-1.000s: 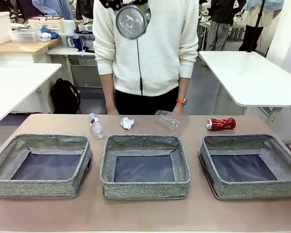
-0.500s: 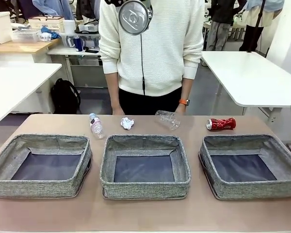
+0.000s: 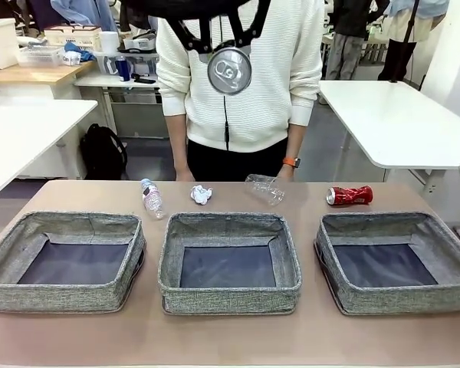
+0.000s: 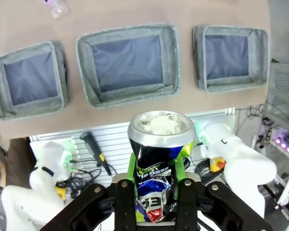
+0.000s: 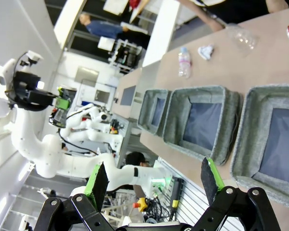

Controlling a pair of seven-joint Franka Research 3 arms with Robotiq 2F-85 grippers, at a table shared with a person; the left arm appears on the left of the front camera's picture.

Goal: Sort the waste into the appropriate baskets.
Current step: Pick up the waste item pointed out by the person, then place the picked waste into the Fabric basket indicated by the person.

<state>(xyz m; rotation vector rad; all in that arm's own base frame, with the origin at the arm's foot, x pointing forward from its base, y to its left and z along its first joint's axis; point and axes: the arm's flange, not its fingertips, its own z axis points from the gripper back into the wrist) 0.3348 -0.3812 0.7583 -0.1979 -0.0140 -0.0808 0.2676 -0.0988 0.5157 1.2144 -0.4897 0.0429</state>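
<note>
Lower than a moment ago and nudged right, the dark can [image 3: 230, 70] hangs high over the table [image 3: 230, 337], clamped between the green pads [image 4: 132, 167] of the left claw [image 4: 156, 166]. Below the claw, straight ahead of its fingers, lies the middle basket [image 3: 230, 295], flanked by the left basket [image 3: 61, 295] and right basket [image 3: 399, 295]. All three show bare dark bottoms, so nothing is sorted yet. Beyond them, on the person's [image 3: 276, 100] side, wait the bottle [image 3: 151, 198], paper [image 3: 201, 194], cup [image 3: 264, 188] and red can [image 3: 349, 195]. A carry appears to be in hand. Next the claw must pick the metal bin, which one cannot be told, then descend and let go. The right claw [image 5: 154, 183] gapes, holding nothing.
</note>
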